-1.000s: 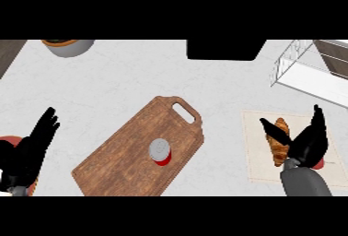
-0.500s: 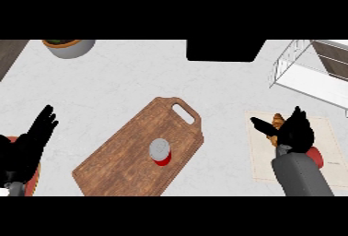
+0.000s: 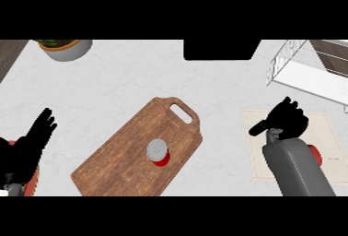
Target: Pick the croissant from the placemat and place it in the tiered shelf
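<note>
At the right of the frame, over the placemat (image 3: 326, 131), our right robot hand (image 3: 285, 119) curls on the hidden croissant; next we lift toward the tiered shelf (image 3: 309, 73).

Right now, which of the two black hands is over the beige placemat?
The right hand, at the view's right: it hangs over the placemat near the white tiered shelf. The left hand rests open at the left edge, away from the mat.

Colours on the counter

Brown wood-grain cutting board (image 3: 139, 147), grey-topped red can (image 3: 158, 151), beige placemat (image 3: 326, 138), white wire shelf (image 3: 309, 69), pale speckled counter (image 3: 122, 78).
</note>
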`<state>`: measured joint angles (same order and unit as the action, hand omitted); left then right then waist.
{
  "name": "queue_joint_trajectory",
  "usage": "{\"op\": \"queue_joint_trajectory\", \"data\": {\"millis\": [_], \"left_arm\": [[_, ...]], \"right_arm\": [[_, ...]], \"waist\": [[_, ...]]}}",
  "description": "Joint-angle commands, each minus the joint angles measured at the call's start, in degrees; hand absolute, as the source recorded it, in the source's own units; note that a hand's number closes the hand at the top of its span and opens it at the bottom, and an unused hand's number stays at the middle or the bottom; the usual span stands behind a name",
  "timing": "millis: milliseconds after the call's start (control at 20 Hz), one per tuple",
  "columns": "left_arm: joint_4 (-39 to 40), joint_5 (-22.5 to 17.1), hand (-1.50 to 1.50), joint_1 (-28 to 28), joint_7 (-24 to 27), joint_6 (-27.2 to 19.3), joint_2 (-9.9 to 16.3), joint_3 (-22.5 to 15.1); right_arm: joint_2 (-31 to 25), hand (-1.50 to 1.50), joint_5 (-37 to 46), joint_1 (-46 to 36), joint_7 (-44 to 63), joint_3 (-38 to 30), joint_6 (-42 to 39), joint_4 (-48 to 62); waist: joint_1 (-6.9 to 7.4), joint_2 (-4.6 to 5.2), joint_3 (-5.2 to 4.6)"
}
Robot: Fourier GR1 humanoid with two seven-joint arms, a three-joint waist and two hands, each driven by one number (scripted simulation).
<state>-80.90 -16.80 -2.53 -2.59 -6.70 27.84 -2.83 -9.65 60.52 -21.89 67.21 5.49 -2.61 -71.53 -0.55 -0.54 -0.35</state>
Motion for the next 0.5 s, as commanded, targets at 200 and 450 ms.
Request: {"op": "queue_joint_trajectory", "data": {"millis": [200, 450], "left_arm": [[2.0, 0.5, 0.0, -1.1, 2.3, 1.6, -0.9, 0.9], [-2.4, -1.1, 0.0, -1.6, -1.1, 2.9, 0.4, 2.6]], "right_arm": [[-0.3, -1.5, -0.2, 1.0, 10.2, -3.0, -14.2, -6.1], [-0.1, -1.5, 1.4, 1.9, 7.2, -6.3, -12.5, -4.3]], "waist": [[0.03, 0.34, 0.25], [0.85, 0.42, 0.35]]}}
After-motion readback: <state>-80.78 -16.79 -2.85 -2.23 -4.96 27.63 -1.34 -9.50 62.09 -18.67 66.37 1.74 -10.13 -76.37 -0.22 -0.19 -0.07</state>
